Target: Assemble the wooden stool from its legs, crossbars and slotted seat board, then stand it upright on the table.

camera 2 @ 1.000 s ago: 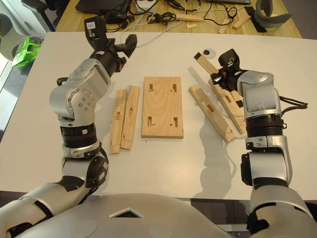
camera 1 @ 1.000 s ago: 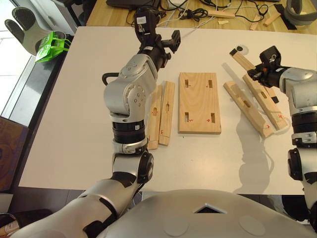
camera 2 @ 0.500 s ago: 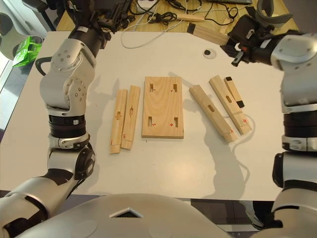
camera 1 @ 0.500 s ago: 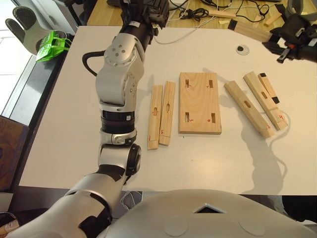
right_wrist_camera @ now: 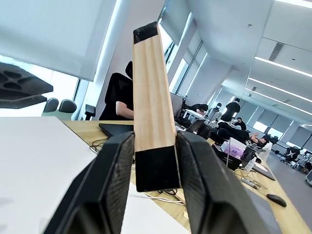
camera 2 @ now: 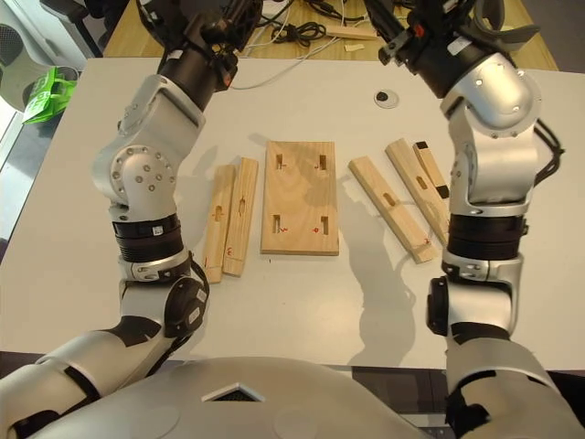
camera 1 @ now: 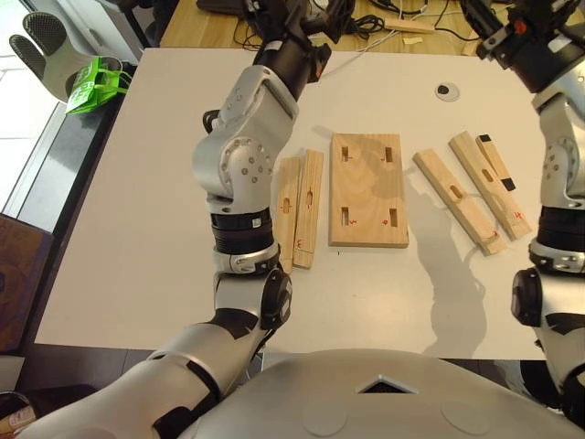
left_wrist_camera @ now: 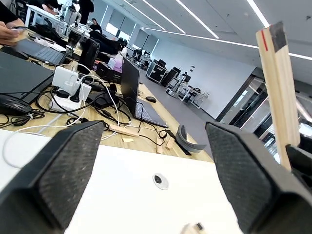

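The slotted seat board (camera 1: 368,189) lies flat at the table's middle. Two slotted legs (camera 1: 286,215) (camera 1: 309,208) lie side by side to its left. Two more legs (camera 1: 457,201) (camera 1: 487,183) lie to its right, and a short dark-tipped piece (camera 1: 499,165) rests against the outer one. My right gripper (right_wrist_camera: 155,148) is raised over the table's far right, shut on a black-ended wooden crossbar (right_wrist_camera: 151,87) that points upward. My left gripper (left_wrist_camera: 156,175) is held high over the far edge, open and empty, with the crossbar (left_wrist_camera: 278,87) standing beyond its finger.
A small round disc (camera 1: 444,91) sits on the table near the far right. Beyond the far edge is a wooden desk (camera 1: 196,23) with cables, laptops and wood scraps. A green object (camera 1: 96,84) lies off the table's left side.
My right gripper has lifted the crossbar off the table's right side and carried it up high. My left arm has swung its gripper up over the far edge.
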`<state>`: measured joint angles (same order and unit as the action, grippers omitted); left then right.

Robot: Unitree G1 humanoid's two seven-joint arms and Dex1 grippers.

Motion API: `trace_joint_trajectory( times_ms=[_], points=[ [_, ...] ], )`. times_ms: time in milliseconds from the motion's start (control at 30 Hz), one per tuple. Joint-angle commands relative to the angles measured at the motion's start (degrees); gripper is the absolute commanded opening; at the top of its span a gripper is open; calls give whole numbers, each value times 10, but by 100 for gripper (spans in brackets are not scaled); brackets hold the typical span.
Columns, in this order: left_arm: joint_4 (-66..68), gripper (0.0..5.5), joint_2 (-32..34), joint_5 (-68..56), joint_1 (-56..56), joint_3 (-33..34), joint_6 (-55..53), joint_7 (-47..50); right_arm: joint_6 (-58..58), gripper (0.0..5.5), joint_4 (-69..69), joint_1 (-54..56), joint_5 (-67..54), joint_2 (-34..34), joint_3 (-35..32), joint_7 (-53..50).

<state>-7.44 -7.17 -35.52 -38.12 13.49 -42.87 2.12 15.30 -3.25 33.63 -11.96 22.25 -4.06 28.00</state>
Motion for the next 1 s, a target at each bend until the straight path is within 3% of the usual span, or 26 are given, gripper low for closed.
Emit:
trace_joint_trajectory(
  times_ms=[33,433,567,800,1000],
  points=[
    [-12,384,-82,-113,-26,30,-17,35,39,136,-48,-19,-23,-54,10,-40],
    [-23,384,-34,-200,-4,-36,-7,30,176,136,-139,-35,-132,-115,30,-51],
    [-23,329,-26,-201,1,-45,2,32,191,135,-143,-36,-147,-124,24,-63],
    [-27,328,-11,-188,13,-66,12,29,197,134,-131,-18,-170,-142,-10,-104],
    [-38,328,7,-162,23,-90,17,1,231,134,-147,-22,-207,-129,-1,-84]
  ],
)
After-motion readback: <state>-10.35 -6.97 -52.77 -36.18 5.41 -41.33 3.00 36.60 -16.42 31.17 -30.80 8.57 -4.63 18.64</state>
